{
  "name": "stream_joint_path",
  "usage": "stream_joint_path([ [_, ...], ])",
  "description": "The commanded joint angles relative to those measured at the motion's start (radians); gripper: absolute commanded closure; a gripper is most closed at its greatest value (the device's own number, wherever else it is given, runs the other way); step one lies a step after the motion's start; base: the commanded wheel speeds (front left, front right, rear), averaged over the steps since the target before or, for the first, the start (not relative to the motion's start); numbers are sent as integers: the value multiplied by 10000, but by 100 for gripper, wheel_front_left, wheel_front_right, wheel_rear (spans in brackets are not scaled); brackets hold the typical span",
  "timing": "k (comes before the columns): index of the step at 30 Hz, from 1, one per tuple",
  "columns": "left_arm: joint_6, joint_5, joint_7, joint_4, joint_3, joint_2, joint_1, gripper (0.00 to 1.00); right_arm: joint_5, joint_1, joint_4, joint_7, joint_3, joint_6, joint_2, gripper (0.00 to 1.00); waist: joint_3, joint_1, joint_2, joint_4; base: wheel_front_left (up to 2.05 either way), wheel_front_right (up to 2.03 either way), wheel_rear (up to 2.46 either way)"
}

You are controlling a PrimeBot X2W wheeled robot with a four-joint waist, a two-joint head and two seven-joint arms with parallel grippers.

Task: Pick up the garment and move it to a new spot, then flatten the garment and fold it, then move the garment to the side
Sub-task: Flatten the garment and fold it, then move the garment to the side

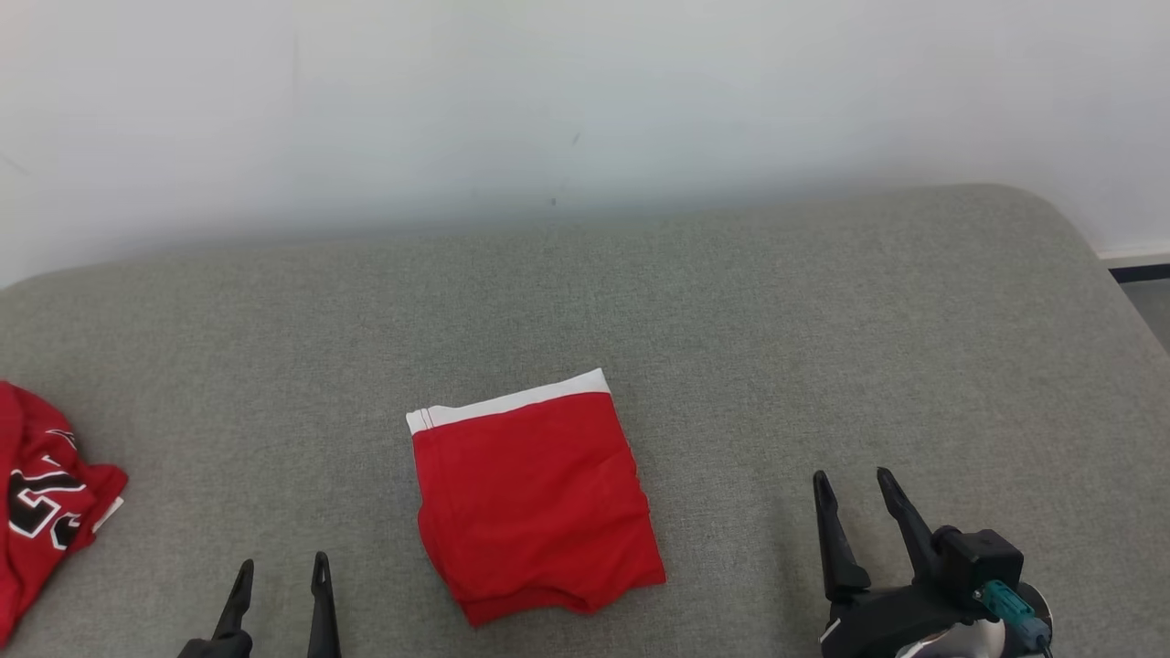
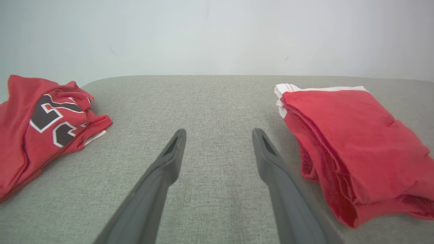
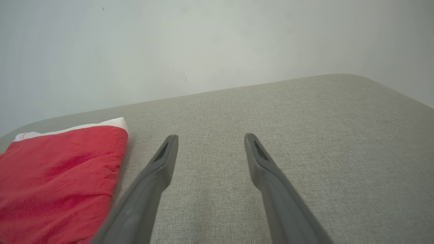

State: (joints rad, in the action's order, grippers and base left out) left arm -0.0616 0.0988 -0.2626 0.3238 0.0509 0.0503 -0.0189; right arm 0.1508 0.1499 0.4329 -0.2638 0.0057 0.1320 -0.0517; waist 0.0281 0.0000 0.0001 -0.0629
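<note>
Red shorts [image 1: 535,498] lie folded mid-cushion [image 1: 823,320], between my 2 grippers, touching neither. Left gripper [image 1: 282,564] and right gripper [image 1: 852,477] are both spread and hold nothing. The cloth looks soft, light and floppy, so I expect the layers to slip if pinched at 1 corner. I'd grab both stacked side edges near the white waistband [image 1: 507,403]. Red jersey [image 1: 46,512] sits well apart, far left.
</note>
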Motion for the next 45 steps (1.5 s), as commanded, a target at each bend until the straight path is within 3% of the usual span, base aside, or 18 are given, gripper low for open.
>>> stream_joint_path([
  [1, 13, -94, -33, -48, 62, -1, 178, 0, -47, -156, 34, -7, -83, -25, 16, 0, -87, 0, -1, 58, 0, 0, 0],
  [27, -57, -198, -33, -271, 443, 2, 656, 0, 79, -465, -356, -7, 278, -25, 20, 0, -819, 0, -1, 349, 0, 0, 0],
  [45, -99, -128, -33, -327, 474, 0, 551, 0, 110, -362, -459, -7, 501, -25, 20, 0, -643, 0, -1, 571, 0, 0, 0],
])
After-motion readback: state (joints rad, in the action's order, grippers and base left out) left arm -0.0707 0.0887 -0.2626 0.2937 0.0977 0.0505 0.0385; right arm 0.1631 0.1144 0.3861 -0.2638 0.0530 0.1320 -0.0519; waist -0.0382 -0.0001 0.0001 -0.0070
